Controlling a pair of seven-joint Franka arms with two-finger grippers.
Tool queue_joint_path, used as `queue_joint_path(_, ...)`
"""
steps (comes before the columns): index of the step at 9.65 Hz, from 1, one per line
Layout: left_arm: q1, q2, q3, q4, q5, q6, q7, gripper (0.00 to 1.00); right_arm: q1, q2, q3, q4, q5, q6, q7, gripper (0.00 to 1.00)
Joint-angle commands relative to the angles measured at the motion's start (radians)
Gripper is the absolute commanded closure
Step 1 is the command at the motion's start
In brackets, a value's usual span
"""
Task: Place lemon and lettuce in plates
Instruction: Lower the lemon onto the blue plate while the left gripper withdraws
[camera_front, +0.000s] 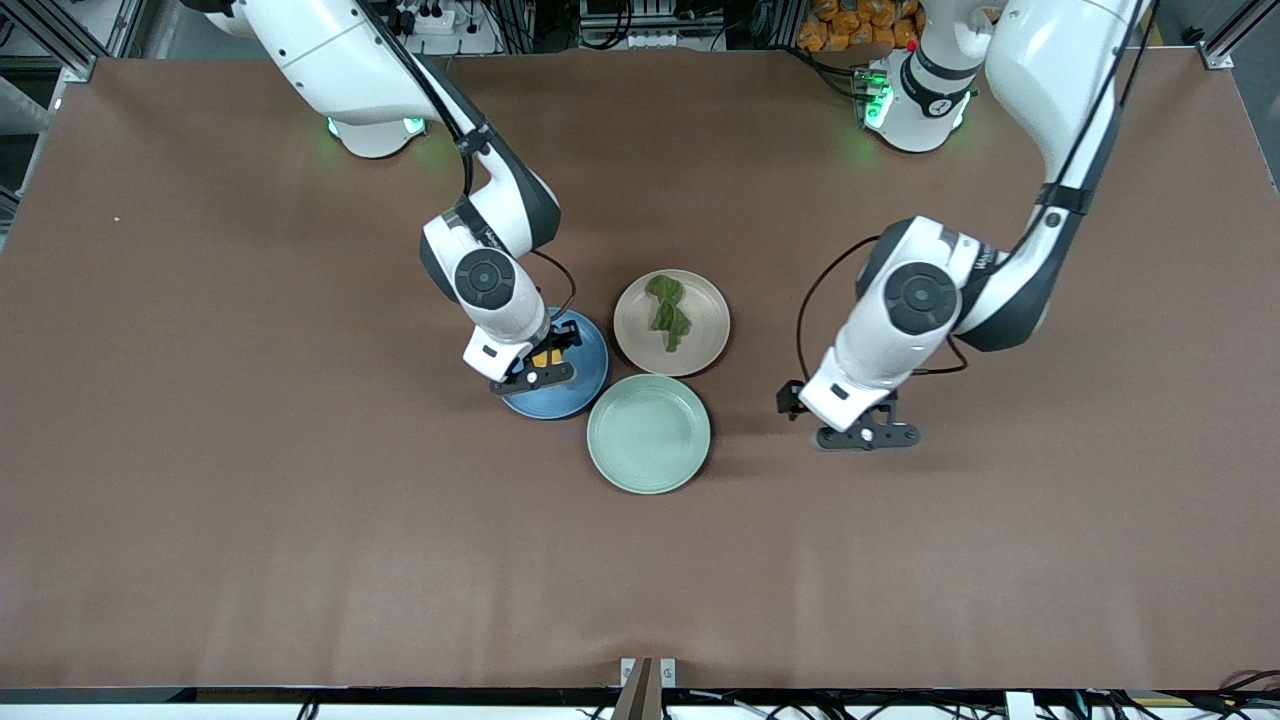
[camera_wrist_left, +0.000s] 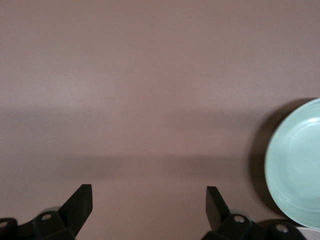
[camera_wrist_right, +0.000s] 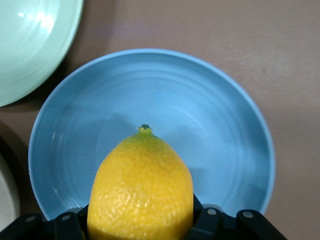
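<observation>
My right gripper (camera_front: 540, 368) is shut on the yellow lemon (camera_wrist_right: 141, 187) and holds it over the blue plate (camera_front: 585, 385); the plate fills the right wrist view (camera_wrist_right: 220, 130). A sliver of the lemon (camera_front: 545, 357) shows between the fingers in the front view. The green lettuce (camera_front: 668, 312) lies in the beige-pink plate (camera_front: 707, 335), beside the blue plate toward the left arm's end. My left gripper (camera_front: 868, 430) is open and empty, well above bare table toward the left arm's end of the plates; its fingers (camera_wrist_left: 80, 202) stand wide apart.
A pale mint-green plate (camera_front: 649, 434) lies nearer to the front camera than the other two plates and touches them; its rim shows in the left wrist view (camera_wrist_left: 295, 165) and the right wrist view (camera_wrist_right: 30, 45). Brown table surface (camera_front: 300, 520) spreads all around.
</observation>
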Motion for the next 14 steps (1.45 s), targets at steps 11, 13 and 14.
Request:
queue_joint_path(11, 0.03, -0.421, 0.122, -0.311, -0.114, -0.128, 0.338, 0.0, -0.011, 0.044, -0.006, 0.008, -0.006, 0.031, 0.021, 0.0)
queue_joint_path(13, 0.039, -0.479, 0.125, -0.289, -0.141, -0.128, 0.332, 0.0, -0.022, 0.036, -0.008, 0.035, 0.006, 0.019, 0.016, 0.0)
queue_joint_path(14, 0.039, -0.488, 0.141, -0.248, -0.166, -0.138, 0.329, 0.0, -0.03, 0.035, -0.008, 0.052, 0.009, 0.002, 0.015, 0.0)
